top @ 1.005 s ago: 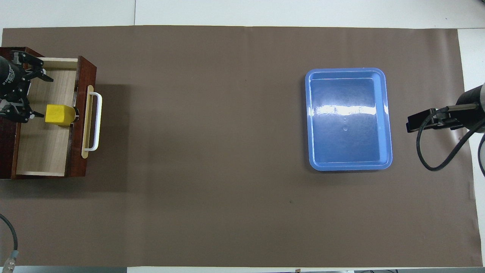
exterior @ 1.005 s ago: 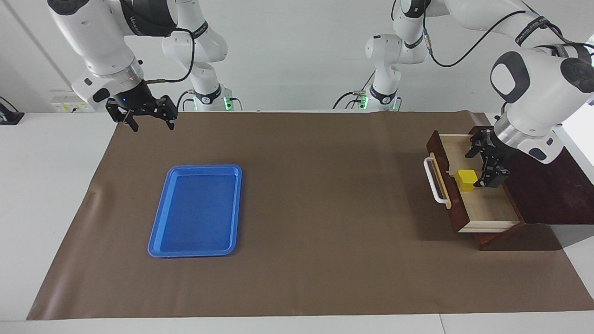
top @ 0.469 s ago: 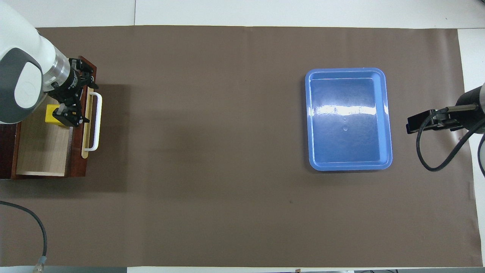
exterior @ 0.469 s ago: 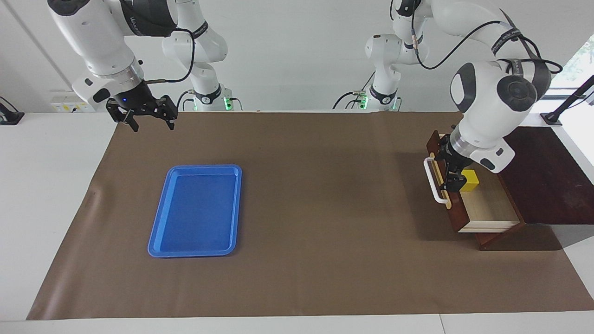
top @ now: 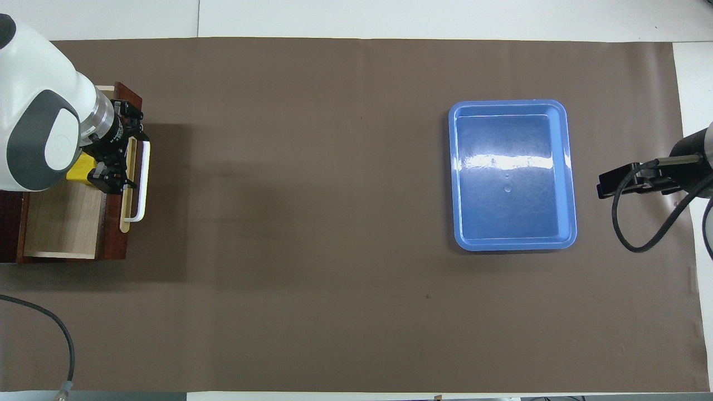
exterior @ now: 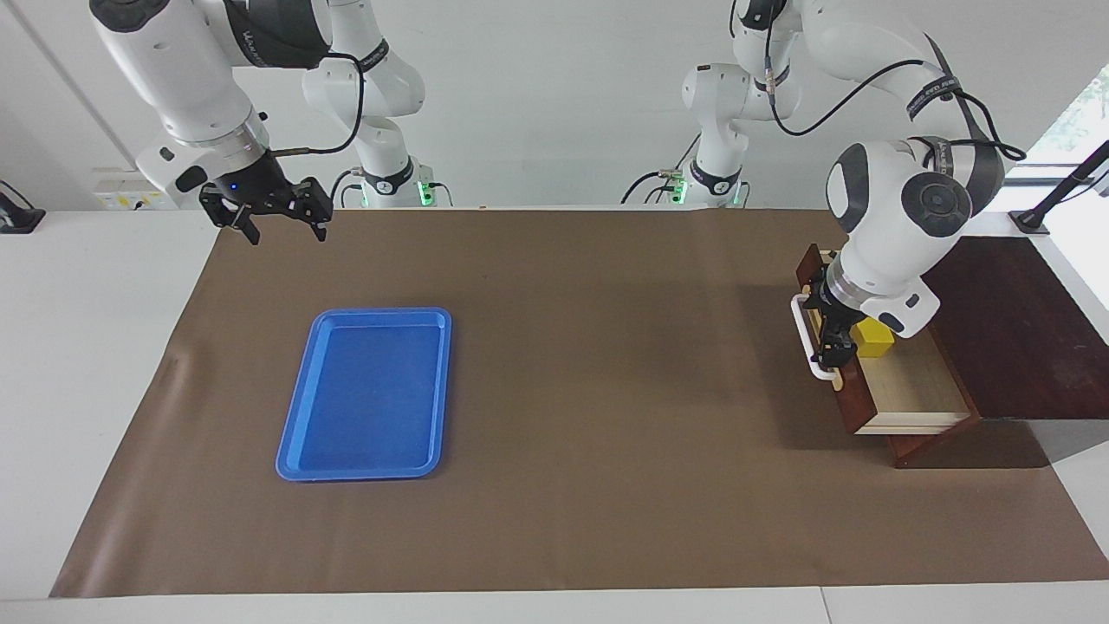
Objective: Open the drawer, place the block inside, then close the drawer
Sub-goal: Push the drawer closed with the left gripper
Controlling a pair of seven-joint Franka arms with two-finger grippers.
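Drawer (exterior: 910, 390) open | block (exterior: 873, 338) inside | L gripper (exterior: 825, 334) at handle (exterior: 804, 342)

A white table (exterior: 95, 347) carries a wide brown paper mat (exterior: 589, 390). On the mat lie a flat blue plastic tray (exterior: 368, 394) at nine o'clock and a dark reddish-brown wooden drawer (exterior: 901, 394) at three o'clock in the facing view.
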